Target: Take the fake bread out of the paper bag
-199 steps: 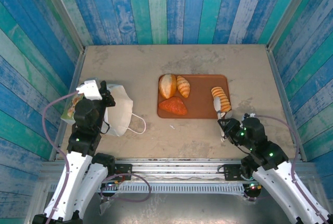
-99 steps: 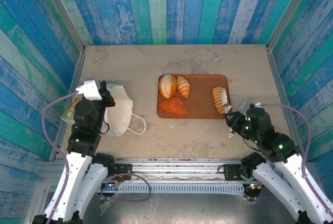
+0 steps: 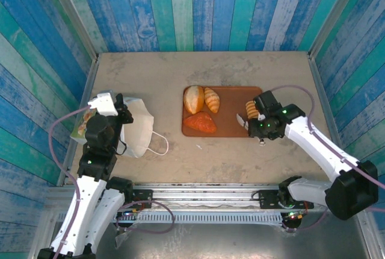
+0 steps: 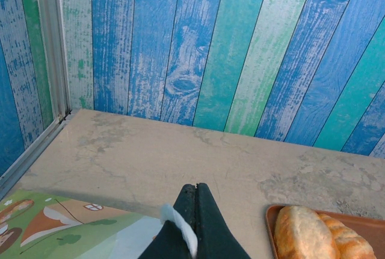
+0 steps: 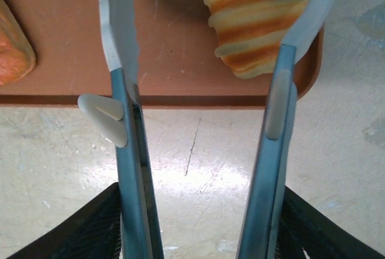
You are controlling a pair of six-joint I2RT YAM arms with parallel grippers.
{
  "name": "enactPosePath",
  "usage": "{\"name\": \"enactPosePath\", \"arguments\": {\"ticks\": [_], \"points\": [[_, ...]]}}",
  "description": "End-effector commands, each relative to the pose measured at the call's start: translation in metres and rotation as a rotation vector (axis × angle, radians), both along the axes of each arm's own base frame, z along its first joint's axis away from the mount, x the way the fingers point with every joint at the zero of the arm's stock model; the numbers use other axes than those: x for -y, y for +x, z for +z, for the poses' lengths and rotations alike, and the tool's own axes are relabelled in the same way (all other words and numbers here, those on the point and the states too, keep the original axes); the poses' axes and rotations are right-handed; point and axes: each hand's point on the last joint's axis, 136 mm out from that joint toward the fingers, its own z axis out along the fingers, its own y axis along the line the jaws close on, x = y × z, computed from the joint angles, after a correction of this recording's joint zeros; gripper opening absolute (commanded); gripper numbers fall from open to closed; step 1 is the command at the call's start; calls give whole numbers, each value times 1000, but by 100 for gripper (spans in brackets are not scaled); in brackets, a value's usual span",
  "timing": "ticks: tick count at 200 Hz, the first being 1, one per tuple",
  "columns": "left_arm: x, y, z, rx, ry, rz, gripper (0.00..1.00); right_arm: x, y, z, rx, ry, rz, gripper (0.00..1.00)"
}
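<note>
The white paper bag (image 3: 139, 127) lies on its side at the table's left, and my left gripper (image 3: 122, 109) is shut on its edge. In the left wrist view a white strip of the paper bag (image 4: 72, 235) runs between the shut left gripper's (image 4: 197, 188) fingers. A round roll (image 3: 194, 99), a ridged loaf (image 3: 212, 99) and a triangular piece (image 3: 200, 123) lie on the brown tray (image 3: 231, 127). My right gripper (image 5: 201, 202) holds blue-grey tongs (image 5: 129, 150), whose blades stand apart around another ridged loaf (image 5: 258, 24) at the tray's (image 5: 174, 30) right end.
Blue and green plank walls (image 3: 192, 12) enclose the table on three sides. The right gripper (image 3: 258, 125) hangs over the tray's front right corner. Bare tabletop (image 3: 198, 69) lies behind the tray and between tray and bag.
My right arm has swung outward and its gripper has moved over the tray's front right corner. The tongs' blades now stand around the ridged loaf. The left arm has not moved.
</note>
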Motion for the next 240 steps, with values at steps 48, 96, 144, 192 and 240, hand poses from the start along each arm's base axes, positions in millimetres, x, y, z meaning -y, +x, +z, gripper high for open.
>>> {"name": "enactPosePath", "arguments": {"ticks": [48,96,144,192,240], "points": [[-1,5,-3,-10,8,10,0,-18,13,21,70,74,103,33],[-1,5,-5,-16,9,9,0,-46,32,24,98,207,95,32],[-2,4,-4,-14,8,12,0,-61,52,17,86,254,32,33],[-3,4,-3,-9,5,15,0,-75,62,14,85,257,21,34],[-3,3,-2,-7,5,15,0,-74,73,13,112,249,-29,37]]}}
